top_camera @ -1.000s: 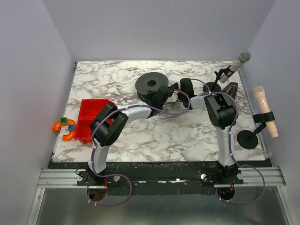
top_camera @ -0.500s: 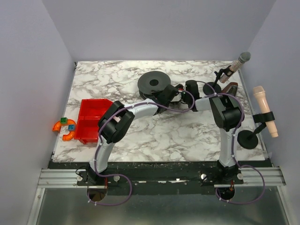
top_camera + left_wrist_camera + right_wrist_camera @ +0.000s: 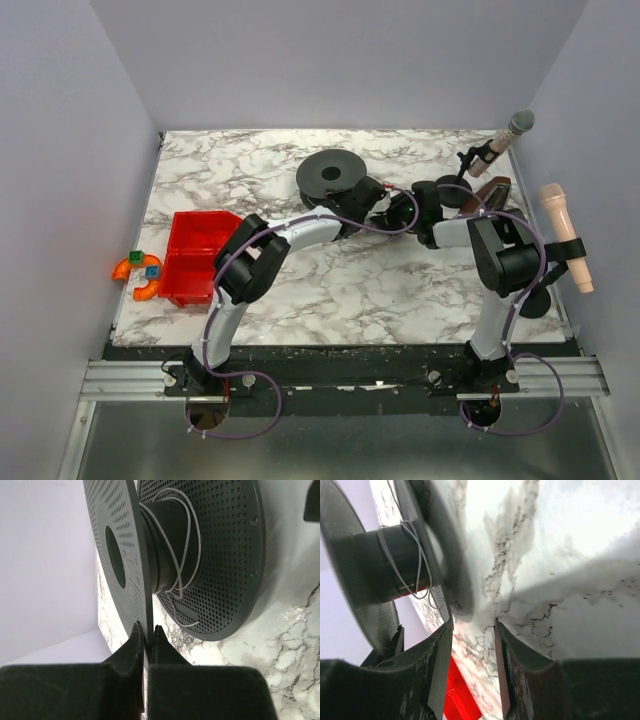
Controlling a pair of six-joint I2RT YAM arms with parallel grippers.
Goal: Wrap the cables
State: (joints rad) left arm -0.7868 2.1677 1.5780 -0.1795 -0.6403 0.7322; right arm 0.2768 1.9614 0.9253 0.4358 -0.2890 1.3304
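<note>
A dark grey perforated spool (image 3: 330,178) stands at the back middle of the marble table, with a few loose turns of thin grey cable (image 3: 186,545) around its core. My left gripper (image 3: 146,630) is shut on the rim of the spool's near flange (image 3: 120,555); in the top view it sits at the spool's right side (image 3: 362,200). My right gripper (image 3: 472,630) is open and empty just right of the spool (image 3: 385,565), close to the left gripper in the top view (image 3: 402,210). The cable on the core also shows in the right wrist view (image 3: 415,555).
A red bin (image 3: 195,255) lies at the left, with an orange toy piece (image 3: 138,275) beyond the table's left edge. Two microphones on stands (image 3: 505,140) (image 3: 565,240) stand at the right edge, with a round black base (image 3: 528,297) near the front right.
Both arms have shifted rightward; the spool has moved a little right with the left gripper. The right gripper has drawn back to the right, away from the spool.
</note>
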